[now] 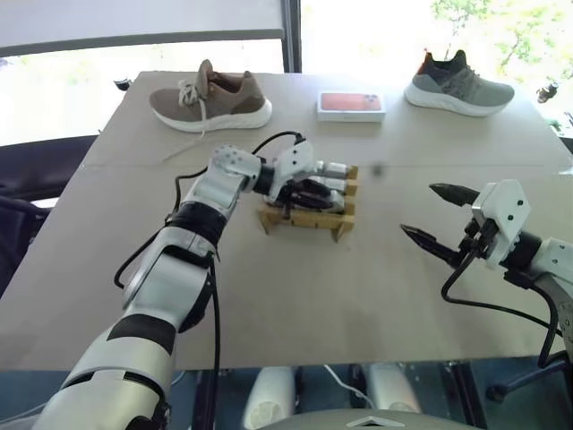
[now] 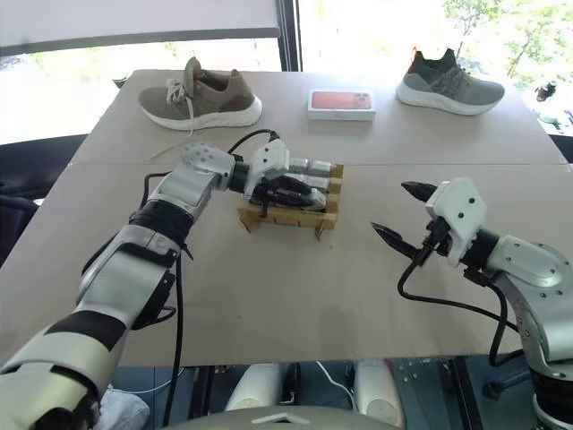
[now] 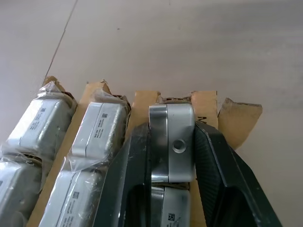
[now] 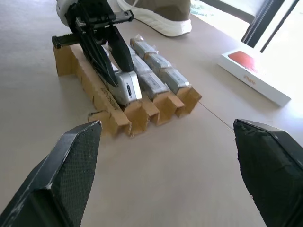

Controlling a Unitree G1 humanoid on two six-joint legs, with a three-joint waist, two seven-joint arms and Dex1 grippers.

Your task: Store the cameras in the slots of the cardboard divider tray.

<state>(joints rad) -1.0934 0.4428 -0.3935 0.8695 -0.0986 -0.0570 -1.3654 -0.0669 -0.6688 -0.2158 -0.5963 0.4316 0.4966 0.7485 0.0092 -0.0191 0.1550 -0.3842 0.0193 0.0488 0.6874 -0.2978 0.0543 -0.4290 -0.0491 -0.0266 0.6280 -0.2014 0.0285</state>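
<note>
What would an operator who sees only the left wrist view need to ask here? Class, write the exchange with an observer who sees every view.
Operator: The left gripper grips a camera at the cardboard divider tray. Where is the right gripper?
Observer: The right gripper hangs open above the table, to the tray's right, touching nothing.
Operator: What else is on the table?
Observer: A brown shoe, an orange-topped white box and a grey shoe lie along the far edge.
</note>
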